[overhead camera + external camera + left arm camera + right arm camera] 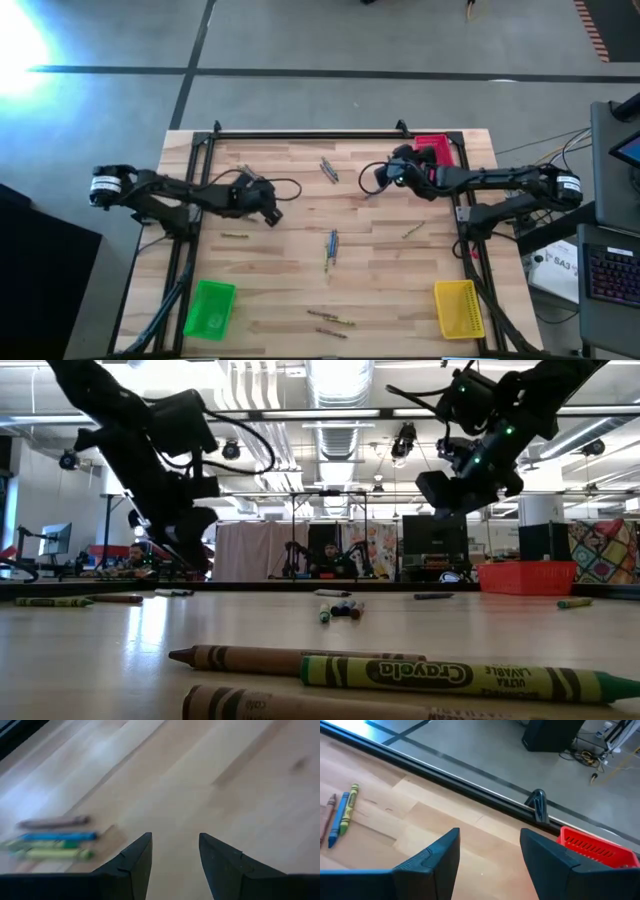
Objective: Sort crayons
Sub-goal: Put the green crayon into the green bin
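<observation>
Crayons lie scattered flat on the wooden table (290, 280). One small group (332, 245) sits mid-table, and another (328, 170) lies toward the far edge. Single ones lie at the left (235, 236), at the right (412, 230) and near the front edge (330, 318). My left gripper (272, 214) hangs open above bare wood left of centre, and its wrist view shows brown, blue and green crayons (55, 837) ahead. My right gripper (372, 180) hovers open at the far right, with yellow-green, blue and brown crayons (342, 812) off to one side.
A red tray (435, 148) stands at the far right corner behind my right gripper. A green tray (210, 307) sits at the near left and a yellow tray (458, 307) at the near right. A black frame rail (470, 790) runs along the far edge.
</observation>
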